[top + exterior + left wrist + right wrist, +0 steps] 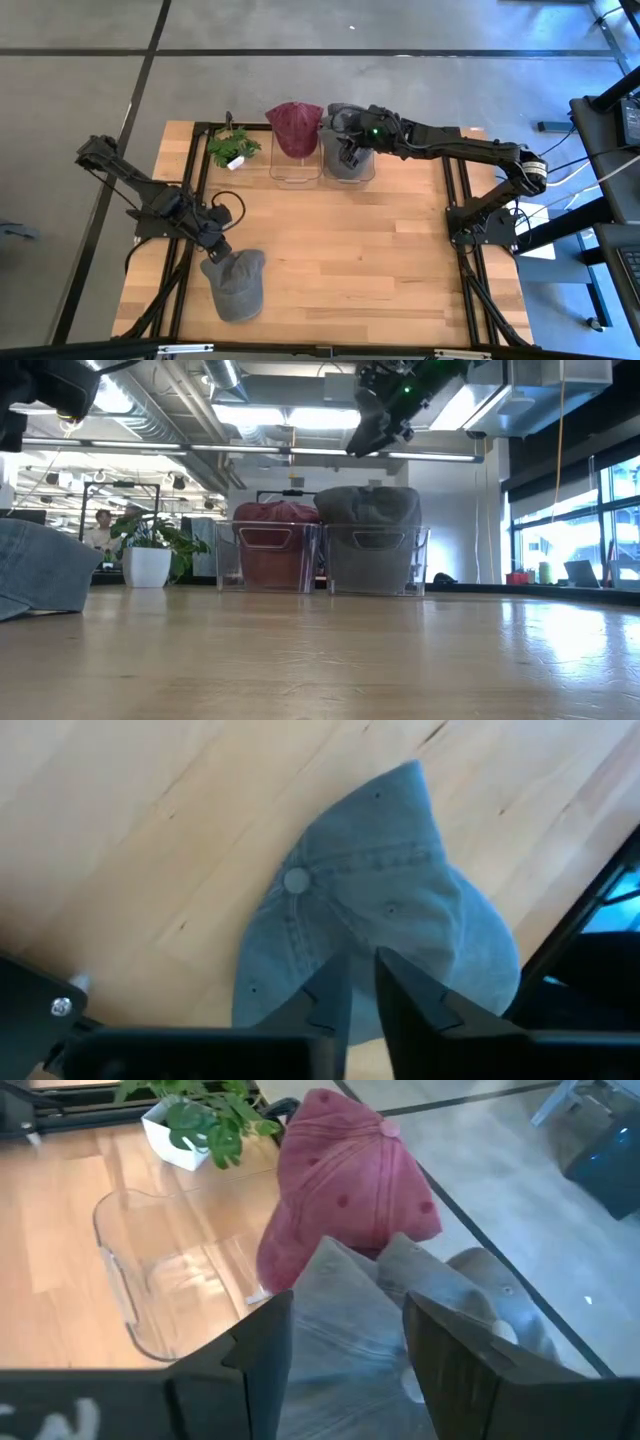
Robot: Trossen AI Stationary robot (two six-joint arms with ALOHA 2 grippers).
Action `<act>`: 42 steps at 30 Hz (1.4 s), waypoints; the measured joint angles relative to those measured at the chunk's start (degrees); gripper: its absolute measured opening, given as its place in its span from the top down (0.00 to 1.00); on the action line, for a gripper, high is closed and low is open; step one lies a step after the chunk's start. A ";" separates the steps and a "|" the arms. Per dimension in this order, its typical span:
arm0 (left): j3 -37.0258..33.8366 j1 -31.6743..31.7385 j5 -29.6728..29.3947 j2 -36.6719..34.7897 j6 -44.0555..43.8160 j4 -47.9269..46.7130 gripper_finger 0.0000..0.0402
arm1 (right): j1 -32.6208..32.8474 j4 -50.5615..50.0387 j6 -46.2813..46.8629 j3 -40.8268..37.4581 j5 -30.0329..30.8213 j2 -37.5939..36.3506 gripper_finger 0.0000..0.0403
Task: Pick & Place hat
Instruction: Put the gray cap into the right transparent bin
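Hovering over a blue-grey denim cap (235, 285) at the table's seven o'clock corner, the left gripper (360, 982) holds its fingers nearly together, not touching the cloth; the right gripper (345, 1342) — fingers apart — hangs above the grey hats (340, 125) in a clear bin (350, 170) at twelve o'clock; beside it a maroon cap (293, 127) fills another clear bin (296, 172), with a potted plant (232, 148) toward eleven.
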 joint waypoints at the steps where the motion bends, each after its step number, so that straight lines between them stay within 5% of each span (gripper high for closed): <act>1: -0.06 0.00 0.47 0.42 0.31 -0.06 0.86 | 0.28 -0.03 0.01 0.00 0.01 0.02 0.53; 7: -0.06 0.00 -0.33 4.78 -2.69 -0.02 0.66 | 1.57 0.71 1.37 0.00 0.02 0.02 0.53; 13: -0.08 0.00 0.49 10.85 -3.79 0.27 0.58 | 1.61 0.90 2.22 -0.02 0.04 0.07 0.53; 35: -0.08 -0.09 5.99 36.50 3.13 7.25 0.59 | 1.61 2.35 4.35 -0.04 -5.51 0.07 0.53; 42: 0.42 0.28 12.59 41.64 6.66 13.37 0.62 | 1.61 2.41 4.21 -0.04 -5.51 0.07 0.53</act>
